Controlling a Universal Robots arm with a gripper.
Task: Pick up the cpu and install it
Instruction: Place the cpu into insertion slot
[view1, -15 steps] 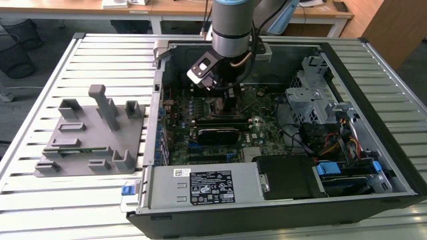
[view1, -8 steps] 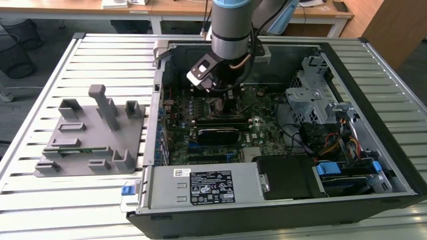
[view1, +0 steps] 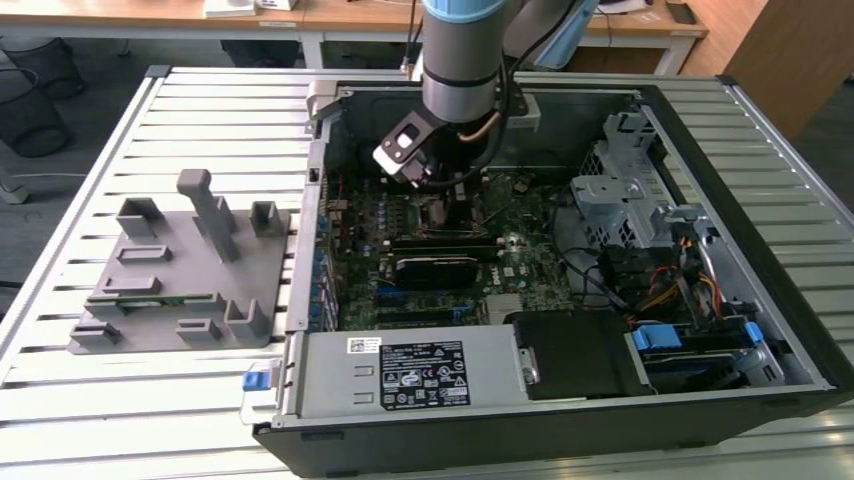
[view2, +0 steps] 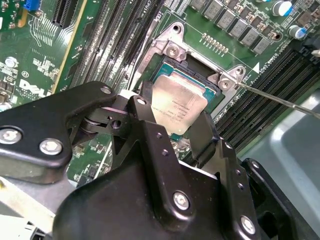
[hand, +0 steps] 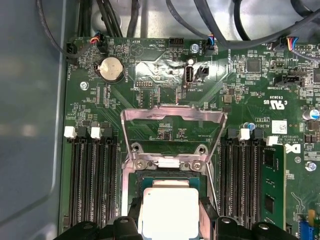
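Second wrist view is showing the black two-fingered gripper (view2: 172, 119) from close behind, and its fingers (view2: 140, 112) are pressing against two opposite edges of the cpu (view2: 179, 100), a small flat square chip with a silvery-white metal top, so I am judging them to be clasping it rather than standing off. The chip is lying directly between the fingers and directly over the dark square socket (view2: 197, 62), which is peeking out just beyond its far edge. Whether it is already resting in the socket or hanging just above it, I cannot tell. In the first wrist view the cpu (hand: 167, 210) is sitting square, its edges running parallel with the socket's rim (hand: 165, 181). Farther on, the silver metal retaining frame (hand: 172, 112) is standing hinged open, leaving the socket uncovered. Beyond it the green motherboard (hand: 240, 85) is stretching away toward the case wall.
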